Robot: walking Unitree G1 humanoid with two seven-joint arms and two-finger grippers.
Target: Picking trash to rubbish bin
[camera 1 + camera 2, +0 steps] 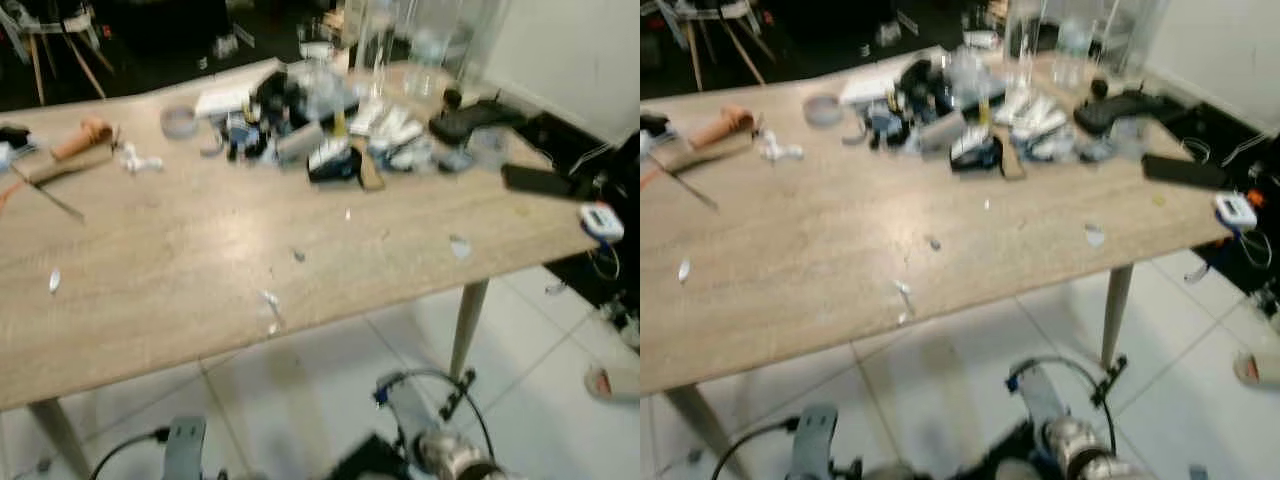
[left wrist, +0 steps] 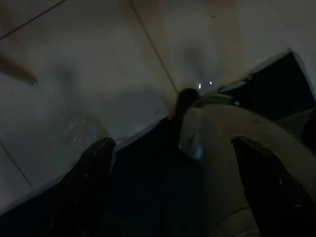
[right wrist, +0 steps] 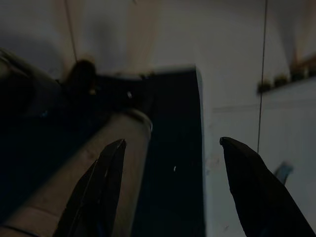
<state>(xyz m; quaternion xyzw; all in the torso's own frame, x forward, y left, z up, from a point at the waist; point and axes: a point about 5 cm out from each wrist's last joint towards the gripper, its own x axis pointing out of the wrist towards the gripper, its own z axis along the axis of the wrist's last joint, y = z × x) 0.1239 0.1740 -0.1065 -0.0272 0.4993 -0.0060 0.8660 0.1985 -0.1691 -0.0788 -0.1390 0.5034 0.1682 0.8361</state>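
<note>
A long wooden bench [image 1: 180,300] is taking up most of the head views, standing on a white tiled floor [image 1: 300,390], with the robot facing its near edge. Across the far middle a heap of clutter [image 1: 320,130] is lying jumbled: packets, dark gadgets and clear bottles, too blurred to sort trash from keepers. Toward the left end a brown roll [image 1: 82,138] is resting, and a black remote [image 1: 538,180] is sitting near the right corner. Smallest of all, scraps of trash are dotting the bare wood: a pale crumpled scrap [image 1: 270,300] close to the near edge, a white fleck [image 1: 459,246] further right, and a sliver [image 1: 54,281] at the left. Both arms are hanging low below the bench edge; the left end effector [image 2: 173,163] and the right end effector [image 3: 173,163] are each showing their fingers spread wide with nothing between them, pointing at the floor and the robot's own legs. The step in hand looks like approaching and choosing a piece; it would be wise to start with the crumpled scrap nearest the edge, raising an arm above bench height before reaching in and pinching low and gently. The rubbish bin is not something I can place, and the wrist views are running very dark.
</note>
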